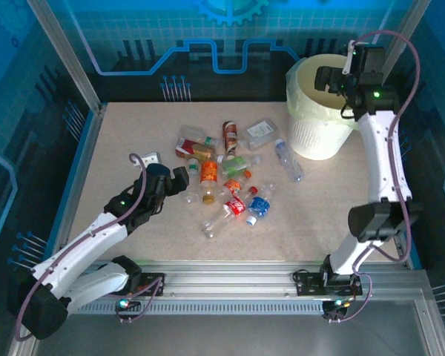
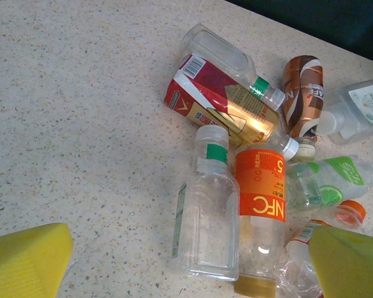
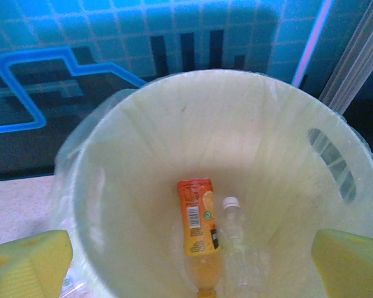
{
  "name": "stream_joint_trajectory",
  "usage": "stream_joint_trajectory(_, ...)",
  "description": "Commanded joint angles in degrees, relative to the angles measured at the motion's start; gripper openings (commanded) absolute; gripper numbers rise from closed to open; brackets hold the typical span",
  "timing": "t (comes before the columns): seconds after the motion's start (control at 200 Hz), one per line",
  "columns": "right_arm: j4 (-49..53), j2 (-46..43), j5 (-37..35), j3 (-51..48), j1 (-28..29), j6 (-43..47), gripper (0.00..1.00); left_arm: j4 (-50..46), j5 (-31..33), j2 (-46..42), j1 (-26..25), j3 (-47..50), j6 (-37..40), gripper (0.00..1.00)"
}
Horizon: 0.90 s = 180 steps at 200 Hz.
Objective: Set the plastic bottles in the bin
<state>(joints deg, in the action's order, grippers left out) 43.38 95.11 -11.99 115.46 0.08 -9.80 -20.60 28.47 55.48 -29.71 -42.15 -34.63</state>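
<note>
Several plastic bottles point(image 1: 222, 178) lie in a loose pile mid-table. My left gripper point(image 1: 179, 180) hovers open at the pile's left edge. In the left wrist view its yellow fingertips point(image 2: 26, 259) straddle a clear bottle with a green neck band point(image 2: 206, 217), and an orange-labelled bottle point(image 2: 259, 211) lies beside it. Red-labelled point(image 2: 221, 102), brown point(image 2: 301, 93) and green-labelled point(image 2: 323, 183) bottles lie beyond. My right gripper point(image 1: 330, 78) hangs open over the bin point(image 1: 311, 141). At the bottom of the bin point(image 3: 143, 155) lie an orange-labelled bottle point(image 3: 199, 217) and a clear white-capped one point(image 3: 235, 236).
A single clear bottle point(image 1: 289, 162) lies apart from the pile, close to the bin's base, and a flat clear one point(image 1: 261, 132) sits behind the pile. Blue panels and aluminium posts point(image 1: 67, 59) wall the table. Bare tabletop point(image 1: 126, 133) stretches to the left.
</note>
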Motion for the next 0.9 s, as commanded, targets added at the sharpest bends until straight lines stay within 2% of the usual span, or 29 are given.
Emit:
stream_joint_trajectory(0.0,-2.10,-6.78,3.83,-6.21,1.11,-0.87,1.00,1.60,-1.09,0.87,0.54,0.00,-1.24,0.99)
stream_joint_trajectory(0.235,-14.05,-25.21,13.20,-34.03,1.89,-5.84,1.00,2.97,-2.41,4.52,0.62,-1.29,-1.89,0.99)
stream_joint_trajectory(0.405,-19.45,-33.12,9.86,-52.10,1.97,-7.30,1.00,3.06,-3.77,7.69,0.71,-2.86,-2.03,0.99)
stream_joint_trajectory(0.54,-21.74,-32.78,15.32,-59.31,2.47,-2.83,1.00,4.05,-4.72,8.95,0.71,-3.38,-1.78,0.99)
stream_joint_trajectory(0.645,-24.51,-31.12,12.64,-63.73,4.55,-0.85,1.00,4.73,-4.64,9.19,0.71,-3.16,-1.91,0.99)
stream_joint_trajectory(0.76,-27.99,-29.11,8.15,-68.14,5.81,-4.09,1.00,5.21,-4.85,9.04,0.71,-2.69,-2.11,0.99)
stream_joint_trajectory(0.895,-32.96,-25.97,8.76,-70.87,5.93,-9.18,1.00,5.53,-4.50,8.61,0.72,-2.00,-2.37,0.99)
